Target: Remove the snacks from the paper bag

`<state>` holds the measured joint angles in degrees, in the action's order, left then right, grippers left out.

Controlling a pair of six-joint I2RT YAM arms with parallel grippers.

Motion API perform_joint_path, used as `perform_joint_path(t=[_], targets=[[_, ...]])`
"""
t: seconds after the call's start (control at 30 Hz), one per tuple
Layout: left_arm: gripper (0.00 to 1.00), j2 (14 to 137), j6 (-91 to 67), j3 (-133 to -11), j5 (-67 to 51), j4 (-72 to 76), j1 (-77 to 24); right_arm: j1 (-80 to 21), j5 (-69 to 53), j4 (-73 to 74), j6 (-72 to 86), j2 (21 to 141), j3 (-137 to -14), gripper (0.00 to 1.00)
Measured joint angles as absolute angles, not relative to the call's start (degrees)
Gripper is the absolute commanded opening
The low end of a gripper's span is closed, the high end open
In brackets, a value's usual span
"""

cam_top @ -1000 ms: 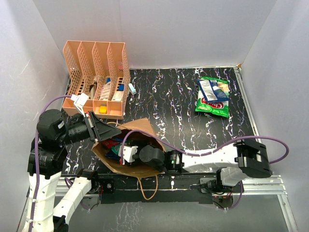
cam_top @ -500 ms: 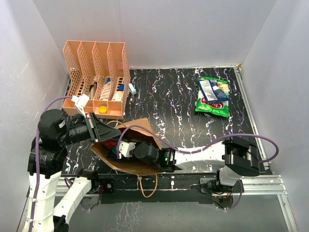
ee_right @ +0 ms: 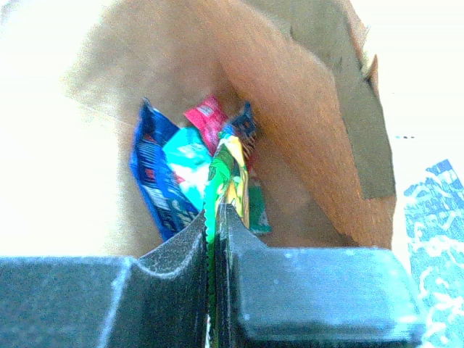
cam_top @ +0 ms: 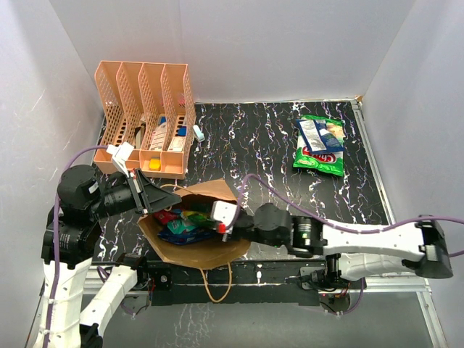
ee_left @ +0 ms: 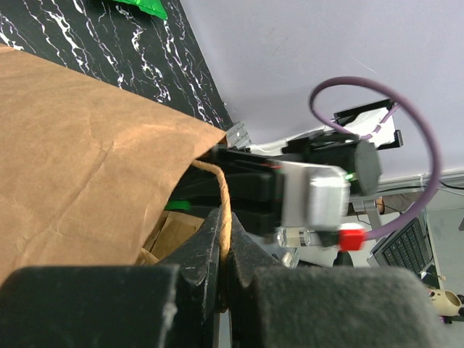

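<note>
This was a robotics lab cell: plain white panels [cam_top: 290, 43] walled in a black marbled table [cam_top: 261, 159], with an aluminium rail [cam_top: 397, 283] along its near edge and purple cables [cam_top: 249, 176] trailing.

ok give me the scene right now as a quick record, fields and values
left fingers: shut on the bag's handle
right fingers: shut on a green-yellow packet at the bag mouth
paper bag: standing by the arm bases, mouth open
inside bag: blue packet, teal packet, red packet
already out: large green bag, far right
also there: orange file organizer, far left
</note>
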<state>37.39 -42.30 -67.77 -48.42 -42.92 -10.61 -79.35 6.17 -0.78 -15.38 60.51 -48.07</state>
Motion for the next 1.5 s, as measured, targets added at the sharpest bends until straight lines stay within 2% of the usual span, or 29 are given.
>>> perform_joint_path(t=[0.27, 0.5, 0.7, 0.83, 0.9, 1.0, 1.2, 1.5], targets=[[0.00, 37.3, -42.6, -65.8, -47.1, -42.9, -10.6, -79.4, -1.0, 14.6, -10.1, 56.4, -58.4, 0.07], [0.00, 37.3, -42.7, -64.1, -46.4, -44.1, -10.6, -79.7, 5.4, 18.4, -8.4, 52.4, -71.3, 0.07], [0.00, 37.8, -42.6, -63.9, -45.5, -45.9, -10.6, -79.7, 24.4, 6.4, -14.6, 50.9, -74.8, 0.07], [0.00, 38.9, -42.6, -63.9, -44.6, -46.9, -10.6, -78.7, 38.5, -16.2, -33.8, 53.4, -69.3, 0.07], [0.00, 39.5, -42.6, -63.9, -44.1, -47.1, -10.6, -75.4, 42.7, -27.4, -43.6, 57.0, -65.9, 0.07], [0.00, 40.2, -42.6, -63.9, -43.6, -47.3, -10.6, -65.1, 45.2, -31.3, -46.0, 62.4, -63.2, 0.07], [0.00, 42.5, -42.2, -64.4, -42.6, -47.7, -10.6, -43.9, 41.3, -20.8, -32.8, 66.2, -55.8, 0.07], [0.00, 44.9, -39.7, -65.1, -40.2, -49.0, -10.6, -28.1, 35.4, -15.7, -3.2, 71.8, -51.0, 0.07]])
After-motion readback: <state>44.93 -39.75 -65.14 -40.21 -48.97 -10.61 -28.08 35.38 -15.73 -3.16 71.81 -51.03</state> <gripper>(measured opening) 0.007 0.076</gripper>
